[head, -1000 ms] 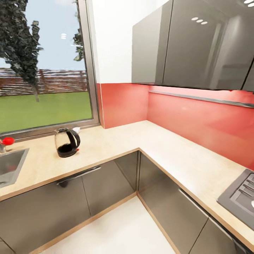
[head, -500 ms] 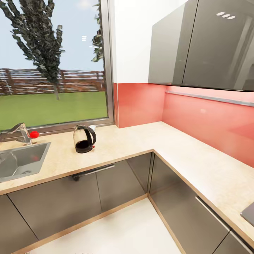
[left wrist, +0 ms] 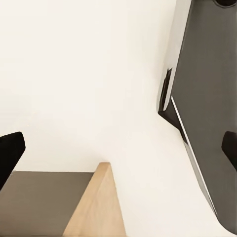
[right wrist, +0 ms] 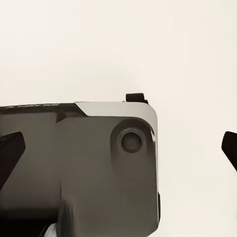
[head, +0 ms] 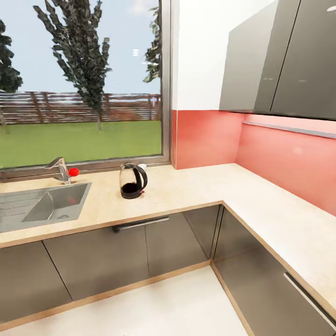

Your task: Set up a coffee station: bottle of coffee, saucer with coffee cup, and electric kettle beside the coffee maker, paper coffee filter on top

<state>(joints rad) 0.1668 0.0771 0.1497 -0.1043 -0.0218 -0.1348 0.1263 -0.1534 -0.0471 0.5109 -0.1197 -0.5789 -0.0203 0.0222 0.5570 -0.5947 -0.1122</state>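
Note:
The electric kettle, clear glass with a black base and looped handle, stands on the kitchen countertop below the window, right of the sink. A small white object peeks out behind it; I cannot tell what it is. In the left wrist view my left gripper is open, its black fingertips far apart over pale floor. The right gripper is open too, with nothing between its fingertips, above the robot's own grey base.
A steel sink and a faucet with a red knob sit at the left. The worktop turns a corner and runs along the red backsplash. Grey wall cabinets hang above. Pale floor lies before the grey cabinet fronts.
The whole head view has shifted: the camera turned left and drew back. The faucet and more of the sink came into view, the cooktop left at the right. The kettle itself has not moved.

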